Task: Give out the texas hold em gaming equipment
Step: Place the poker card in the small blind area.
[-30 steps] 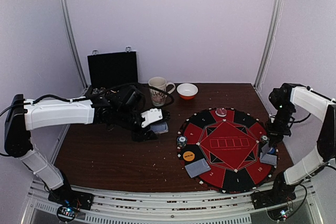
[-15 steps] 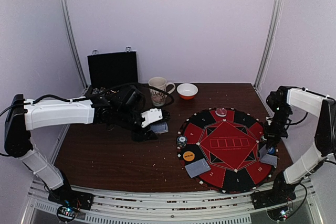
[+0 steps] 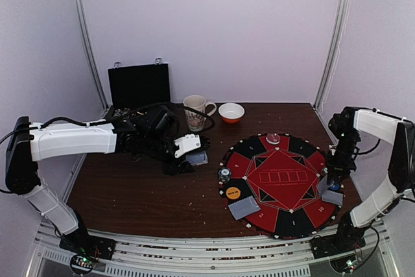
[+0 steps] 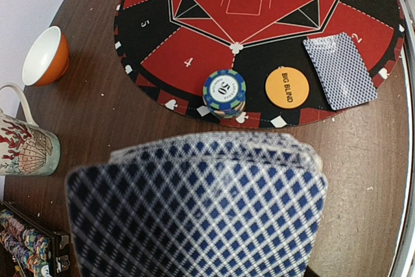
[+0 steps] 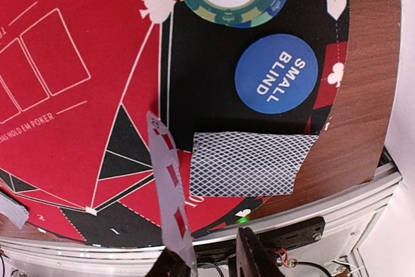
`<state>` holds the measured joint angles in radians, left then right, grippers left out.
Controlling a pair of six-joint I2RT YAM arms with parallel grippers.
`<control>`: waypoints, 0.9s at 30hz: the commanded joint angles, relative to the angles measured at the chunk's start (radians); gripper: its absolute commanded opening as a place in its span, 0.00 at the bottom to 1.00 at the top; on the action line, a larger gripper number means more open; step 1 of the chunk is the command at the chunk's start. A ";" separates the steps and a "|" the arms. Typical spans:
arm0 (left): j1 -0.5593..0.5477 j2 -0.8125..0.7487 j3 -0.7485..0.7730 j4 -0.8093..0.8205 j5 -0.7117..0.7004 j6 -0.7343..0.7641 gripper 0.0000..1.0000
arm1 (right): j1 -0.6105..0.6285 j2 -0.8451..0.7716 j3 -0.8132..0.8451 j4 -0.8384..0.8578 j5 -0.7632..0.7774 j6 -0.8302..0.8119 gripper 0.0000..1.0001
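The right gripper now sits slightly lower over the right edge of the mat, its jaws loosening from the red-pipped card standing on edge.

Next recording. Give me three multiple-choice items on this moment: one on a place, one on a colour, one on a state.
1. Where does the BIG BLIND button lie?
A) in the bowl
B) on the mat, between a chip stack and face-down cards
C) on the bare table

2. What colour is the SMALL BLIND button?
A) blue
B) orange
C) green

3. The left end effector is:
A) open and empty
B) shut on a single chip
C) shut on a deck of cards

Answers:
1 B: it sits on a black segment of the mat, with chips on one side and cards on the other.
2 A: the right wrist view shows a blue disc.
3 C: the checked card backs fill the left wrist view.
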<state>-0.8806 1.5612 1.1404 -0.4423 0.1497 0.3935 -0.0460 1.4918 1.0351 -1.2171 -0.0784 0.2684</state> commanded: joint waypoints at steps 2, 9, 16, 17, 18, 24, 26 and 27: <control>0.003 -0.020 -0.004 0.039 0.009 0.002 0.49 | -0.006 -0.011 0.014 -0.032 0.084 0.024 0.25; 0.003 -0.021 -0.004 0.037 0.006 0.004 0.49 | -0.005 -0.008 0.034 -0.060 0.138 0.047 0.25; 0.003 -0.022 -0.005 0.036 0.004 0.005 0.49 | -0.003 -0.028 0.049 -0.084 0.138 0.054 0.27; 0.003 -0.022 -0.005 0.037 0.004 0.005 0.49 | -0.003 -0.033 0.049 -0.085 0.136 0.054 0.27; 0.004 -0.021 -0.005 0.036 0.004 0.005 0.49 | -0.004 -0.035 0.051 -0.085 0.135 0.054 0.27; 0.003 -0.021 -0.004 0.036 0.003 0.005 0.49 | 0.014 -0.023 0.097 -0.091 0.097 0.014 0.27; 0.003 -0.021 -0.004 0.035 0.004 0.005 0.49 | 0.048 -0.026 0.157 -0.073 0.031 -0.008 0.27; 0.003 -0.020 -0.003 0.035 0.004 0.005 0.49 | 0.070 -0.031 0.206 -0.054 -0.001 -0.015 0.27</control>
<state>-0.8803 1.5612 1.1404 -0.4423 0.1497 0.3935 -0.0307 1.4773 1.1164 -1.2831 0.0174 0.2935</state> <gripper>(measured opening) 0.496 0.273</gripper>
